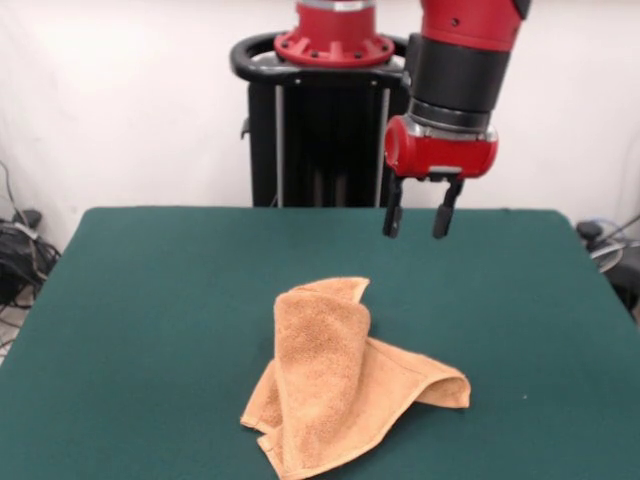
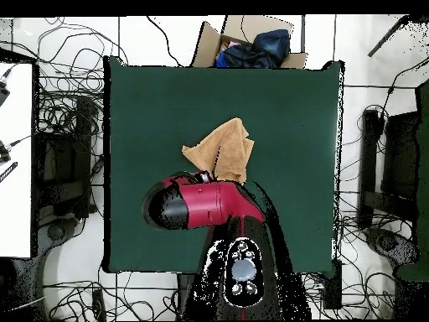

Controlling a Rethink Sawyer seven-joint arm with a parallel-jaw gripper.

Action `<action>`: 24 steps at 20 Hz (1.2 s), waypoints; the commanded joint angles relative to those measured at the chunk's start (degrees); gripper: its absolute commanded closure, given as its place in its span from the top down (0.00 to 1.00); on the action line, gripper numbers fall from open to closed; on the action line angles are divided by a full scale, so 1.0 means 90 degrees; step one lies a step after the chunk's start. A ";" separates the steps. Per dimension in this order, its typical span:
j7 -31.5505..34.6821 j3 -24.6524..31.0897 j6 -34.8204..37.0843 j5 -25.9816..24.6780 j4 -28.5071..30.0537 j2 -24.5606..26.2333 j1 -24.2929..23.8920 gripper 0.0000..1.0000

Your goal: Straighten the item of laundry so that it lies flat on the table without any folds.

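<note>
While one towel (image 1: 345, 385) lies crumpled, one open pincer (image 1: 420, 220) above, one table (image 1: 150, 300)

no readable text or labels

We see a robotics lab — a red and black arm (image 1: 455, 80) on a black pedestal (image 1: 325, 130) at a green felt desk (image 1: 150, 300), cables (image 2: 63, 126) tangling over the white floor, a cardboard box (image 2: 251, 42) beyond.
</note>
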 commanded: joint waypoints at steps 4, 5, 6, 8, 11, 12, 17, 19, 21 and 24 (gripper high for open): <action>0.0717 0.0288 0.0759 0.0217 -0.0231 0.0157 0.0057 1.00; 0.0723 0.0281 0.0778 0.0220 -0.0266 0.0177 0.0063 1.00; 0.0726 0.0276 0.0780 0.0220 -0.0260 0.0175 0.0065 1.00; 0.0748 0.0260 0.0772 0.0218 -0.0257 0.0188 0.0076 1.00; 0.0734 0.0250 0.0826 0.0216 -0.0259 0.0175 0.0080 1.00; 0.0734 0.0246 0.0847 0.0219 -0.0266 0.0181 0.0081 1.00; 0.0773 0.0248 0.0696 0.0207 -0.0228 0.0232 0.0048 1.00; 0.0651 0.0312 0.0777 0.0215 -0.0147 0.0156 -0.0055 1.00; 0.0591 0.0310 0.0842 0.0189 -0.0125 0.0136 -0.0073 1.00; 0.0592 0.0344 0.0858 0.0216 -0.0105 0.0168 -0.0091 1.00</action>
